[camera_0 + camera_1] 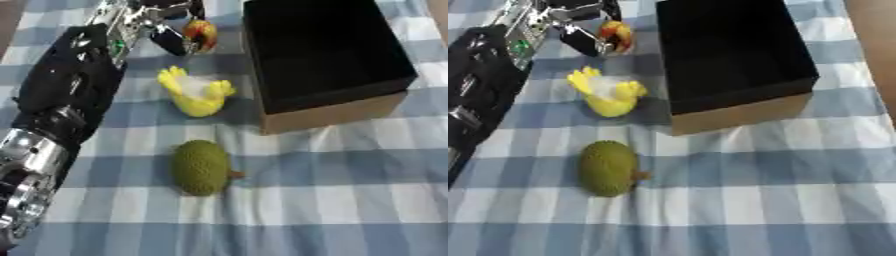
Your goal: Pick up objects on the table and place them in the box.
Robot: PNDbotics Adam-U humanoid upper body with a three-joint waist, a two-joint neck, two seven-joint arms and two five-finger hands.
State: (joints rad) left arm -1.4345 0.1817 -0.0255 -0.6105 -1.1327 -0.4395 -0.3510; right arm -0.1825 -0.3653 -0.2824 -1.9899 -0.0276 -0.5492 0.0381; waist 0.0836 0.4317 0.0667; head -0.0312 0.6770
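- Black left hand (171, 30), upper left of frame: fingers curled round a red-and-yellow object (202, 34).
- Yellow toy (196, 92), green fruit (200, 167): centre, on checked cloth (350, 190).
- Box (325, 65): upper right, open.

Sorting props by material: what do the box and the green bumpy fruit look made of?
The box looks like cardboard: matte brown outside, black lined inside, crisp folded edges. The green fruit seems moulded plastic or rubber, with an even pebbled, dull skin; which one cannot be told.
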